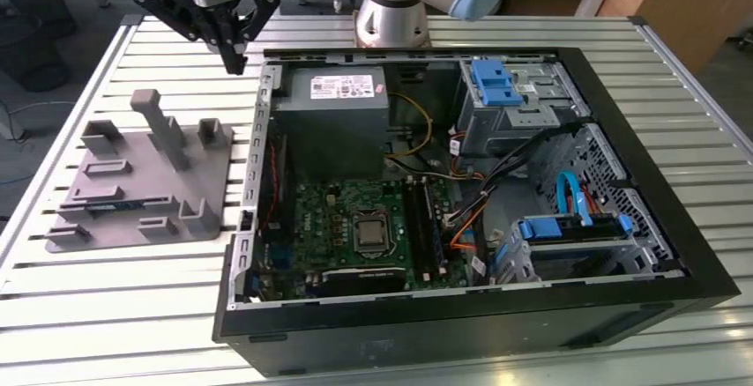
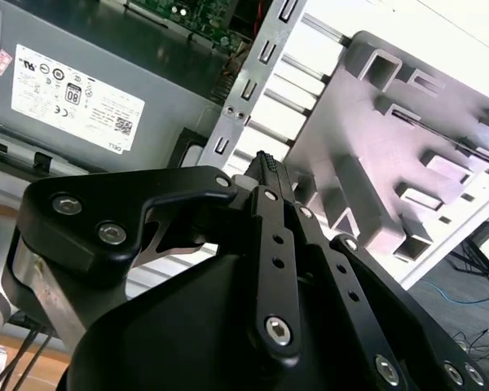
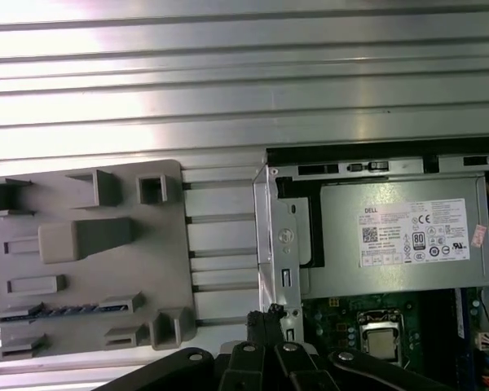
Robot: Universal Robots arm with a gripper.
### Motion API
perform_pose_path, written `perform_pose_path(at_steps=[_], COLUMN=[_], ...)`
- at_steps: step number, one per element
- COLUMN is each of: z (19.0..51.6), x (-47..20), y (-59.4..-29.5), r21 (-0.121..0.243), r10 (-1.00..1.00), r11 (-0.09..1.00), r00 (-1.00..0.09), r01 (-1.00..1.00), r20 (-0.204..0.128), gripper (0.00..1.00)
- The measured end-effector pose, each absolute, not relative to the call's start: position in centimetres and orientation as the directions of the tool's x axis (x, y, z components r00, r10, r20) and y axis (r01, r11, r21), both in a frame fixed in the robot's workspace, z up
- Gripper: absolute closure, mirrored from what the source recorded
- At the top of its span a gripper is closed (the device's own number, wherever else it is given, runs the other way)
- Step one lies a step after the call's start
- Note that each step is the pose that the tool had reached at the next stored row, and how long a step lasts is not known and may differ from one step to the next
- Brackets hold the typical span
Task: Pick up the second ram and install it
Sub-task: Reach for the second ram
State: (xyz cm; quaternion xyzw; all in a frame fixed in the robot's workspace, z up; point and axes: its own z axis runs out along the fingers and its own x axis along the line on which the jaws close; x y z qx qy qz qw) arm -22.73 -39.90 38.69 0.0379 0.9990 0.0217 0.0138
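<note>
The second ram [image 1: 115,202] is a thin dark stick lying in a slot of the grey fixture plate [image 1: 141,183], towards the exterior view's left. The first wrist view shows the ram [image 3: 65,309] in the same slot of the plate [image 3: 90,261]. My gripper [image 1: 234,62] hangs above the slatted table between the fixture plate and the open computer case [image 1: 471,210], well above and behind the ram. Its black fingers [image 2: 265,175] meet at the tips with nothing between them; the gripper [image 3: 269,319] points down by the case's wall.
Inside the case are a grey power supply [image 1: 333,104], the green motherboard [image 1: 353,227] with long black slots [image 1: 426,218], blue drive brackets [image 1: 495,82] and cables. Grey posts [image 1: 159,126] stand up from the fixture plate. The arm's base [image 1: 394,16] stands behind the case.
</note>
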Motion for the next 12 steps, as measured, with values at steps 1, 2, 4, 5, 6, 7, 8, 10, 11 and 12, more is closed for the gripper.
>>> perform_pose_path(at_steps=[1,2,4,5,6,7,8,10,11,12], z=[38.6,38.6,38.5,38.4,38.4,38.3,38.3,38.1,38.1,38.0], x=[-22.9,-23.1,-23.6,-23.8,-24.1,-24.5,-25.0,-25.7,-26.1,-26.4], y=[-39.9,-39.9,-39.9,-39.9,-39.9,-39.9,-39.9,-39.9,-39.9,-39.9], r21=[0.044,0.044,0.045,0.045,0.045,0.045,0.045,0.044,0.044,0.044], r10=[0.076,0.076,0.076,0.076,0.076,0.076,0.076,0.076,0.076,0.076], r11=[0.996,0.996,0.996,0.996,0.996,0.996,0.996,0.996,0.996,0.996], r00=[-0.997,-0.997,-0.997,-0.997,-0.997,-0.997,-0.997,-0.997,-0.997,-0.997], r01=[0.075,0.075,0.075,0.075,0.075,0.075,0.075,0.075,0.075,0.075], r20=[-0.026,-0.026,-0.026,-0.026,-0.026,-0.026,-0.026,-0.026,-0.026,-0.026], gripper=[0.90,0.90,0.90,0.90,0.90,0.90,0.90,0.90,0.90,0.90])
